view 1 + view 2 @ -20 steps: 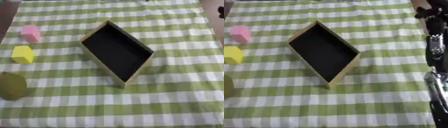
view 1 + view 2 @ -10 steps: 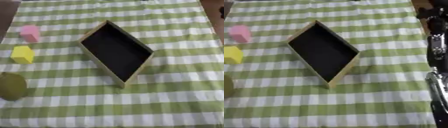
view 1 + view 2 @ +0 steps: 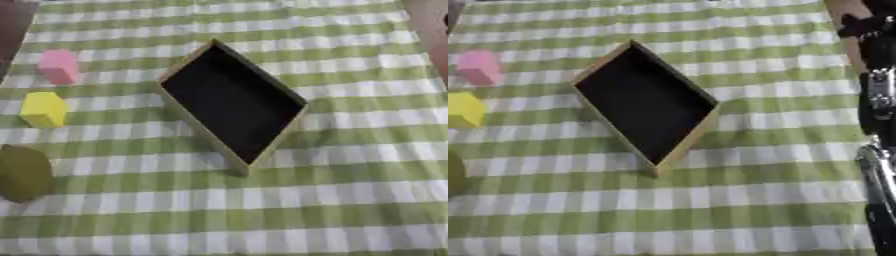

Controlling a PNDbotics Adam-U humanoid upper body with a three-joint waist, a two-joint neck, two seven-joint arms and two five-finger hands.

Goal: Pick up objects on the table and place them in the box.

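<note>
1. Your box [image 3: 232,102] sits empty in the middle of the green-checked cloth [image 3: 350,200], turned diamond-wise, its dark floor bare. Nothing has gone in yet as far as can be seen, so judge the task as barely begun.

2. Three things wait for you on the robot's left, all outside the box: a pink block [image 3: 59,66] farthest back, a yellow block [image 3: 44,109] just nearer than it, and a round olive-green object [image 3: 24,173] nearest, at the view's left edge. They stand apart from each other and from the box.

3. Your right arm [image 3: 877,100] shows only as black and silver links along the right edge of the right eye view. Its hand is out of frame, so you cannot tell whether the fingers are released, clenched or holding anything. The left hand appears in neither view.

4. What is left is likely everything: three picks and three placements. Since all the objects lie to the left, the left hand looks the better choice for the first reach.
</note>
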